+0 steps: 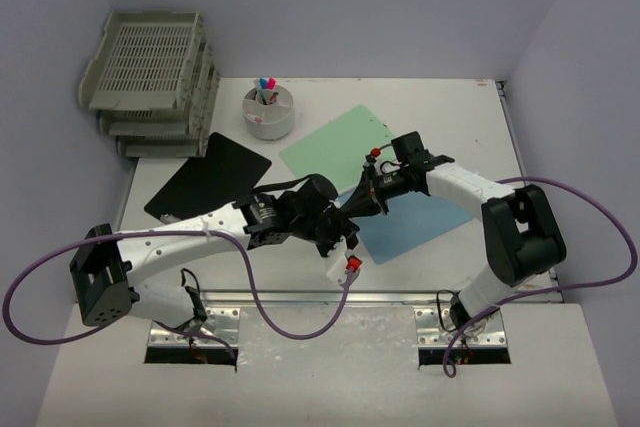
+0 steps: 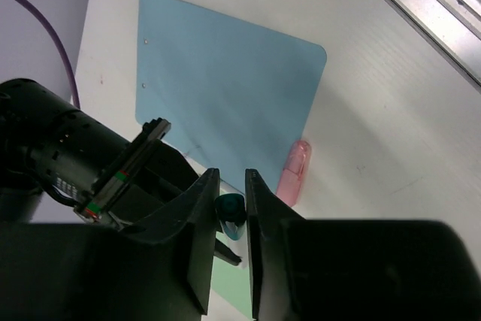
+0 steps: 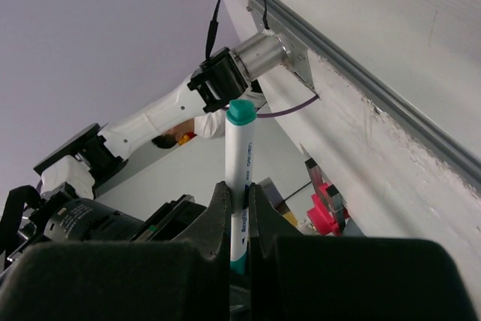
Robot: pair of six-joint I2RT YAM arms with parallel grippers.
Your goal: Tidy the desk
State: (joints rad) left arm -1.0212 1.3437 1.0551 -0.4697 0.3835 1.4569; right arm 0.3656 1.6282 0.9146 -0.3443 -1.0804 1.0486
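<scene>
We see the desk (image 1: 450, 112) as a broad, flat white tabletop lying level (its surface looks faintly ribbed up close). It fills the middle of the scene, with a metal rail (image 1: 330, 299) running left to right along its near edge.

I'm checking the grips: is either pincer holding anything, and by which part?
Right pincer clamps the teal-capped marker by its white barrel. Left pincer flanks a teal end; whether it grips cannot be told.
</scene>
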